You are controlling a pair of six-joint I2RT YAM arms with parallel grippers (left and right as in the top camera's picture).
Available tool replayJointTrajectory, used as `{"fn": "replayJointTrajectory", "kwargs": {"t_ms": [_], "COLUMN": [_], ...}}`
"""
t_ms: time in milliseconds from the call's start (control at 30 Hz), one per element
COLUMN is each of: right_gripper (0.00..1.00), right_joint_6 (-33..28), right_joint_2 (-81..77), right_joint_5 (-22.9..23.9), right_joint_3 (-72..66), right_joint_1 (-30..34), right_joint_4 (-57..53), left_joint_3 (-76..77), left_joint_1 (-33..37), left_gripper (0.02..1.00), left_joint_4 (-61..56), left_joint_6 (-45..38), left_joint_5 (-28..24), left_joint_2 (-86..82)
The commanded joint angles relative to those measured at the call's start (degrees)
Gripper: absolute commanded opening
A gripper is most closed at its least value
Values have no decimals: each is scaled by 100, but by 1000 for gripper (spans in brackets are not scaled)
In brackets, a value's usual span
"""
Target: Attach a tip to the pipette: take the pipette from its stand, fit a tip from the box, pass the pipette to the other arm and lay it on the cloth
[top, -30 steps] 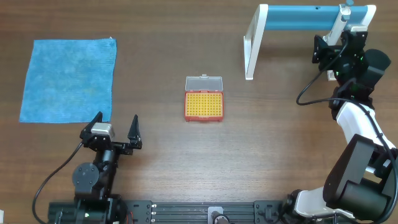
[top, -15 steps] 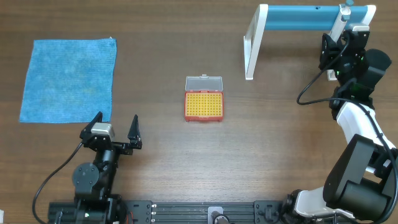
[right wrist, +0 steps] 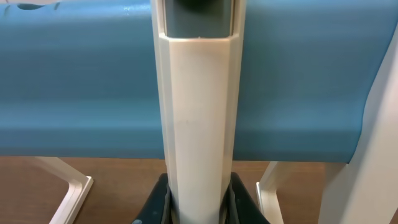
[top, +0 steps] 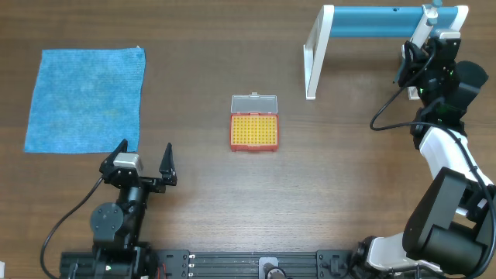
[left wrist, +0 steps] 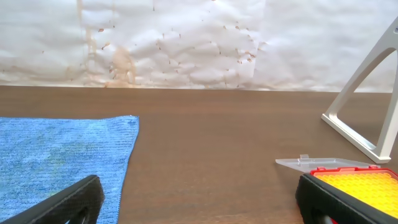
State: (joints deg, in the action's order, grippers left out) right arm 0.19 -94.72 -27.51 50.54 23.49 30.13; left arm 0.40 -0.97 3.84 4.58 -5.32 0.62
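At the worktop's far right corner, the right claw [right wrist: 199, 200] is clenched on the smooth white pipette [right wrist: 198, 106], which hangs on the blue-barred stand [top: 370, 22]. The left claw [top: 144, 160] gapes wide near the fuzzy blue cloth [top: 85, 99].

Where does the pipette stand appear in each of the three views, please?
Top view: the stand sits at the upper right, teal bar on white legs.
Left wrist view: one white leg of it, at the right edge.
Right wrist view: its teal bar runs across, behind the white pipette.
Shared landmark: the brown table.
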Motion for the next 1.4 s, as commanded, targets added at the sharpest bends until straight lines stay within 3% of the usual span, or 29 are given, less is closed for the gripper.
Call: {"fn": "replayJointTrajectory", "kwargs": {"t_ms": [33, 167, 233, 300, 400, 500, 700, 833, 967, 1400], "right_gripper": [80, 80, 80, 77, 75, 77, 77, 77, 80, 80], "right_joint_6": [22, 24, 48, 459, 881, 927, 925, 957, 964, 529], "right_joint_2": [350, 1137, 1576, 1974, 2273, 2245, 1635, 621, -15, -584], "right_joint_5": [26, -201, -813, -1311, -1910, -2437, -2424, -2422, -2417, -1801], "right_joint_3": [114, 114, 111, 111, -35, -758, -2155, -2205, -2197, -1908], "right_joint_1": [-44, -44, -52, -199, -826, -1779, -3178, -3727, -4133, -4393], "right_joint_4": [17, -140, -203, -177, 295, 1834, 3480, 4516, 4673, 4642], "left_joint_3": [-9, -9, -9, -9, -9, -9, -9, -9, -9, -9], "left_joint_1": [-28, -28, -28, -28, -28, -28, -28, -28, -28, -28], "left_gripper": [998, 998, 998, 998, 998, 998, 998, 998, 998, 998], "left_joint_4": [46, 46, 46, 46, 46, 46, 46, 46, 46, 46], "left_joint_6": [-55, -55, -55, -55, -55, -55, -55, -55, -55, -55], "left_joint_5": [63, 63, 63, 63, 63, 63, 63, 63, 63, 63], "left_joint_2": [-44, -44, -44, -44, -44, -44, -44, -44, -44, -44]}}
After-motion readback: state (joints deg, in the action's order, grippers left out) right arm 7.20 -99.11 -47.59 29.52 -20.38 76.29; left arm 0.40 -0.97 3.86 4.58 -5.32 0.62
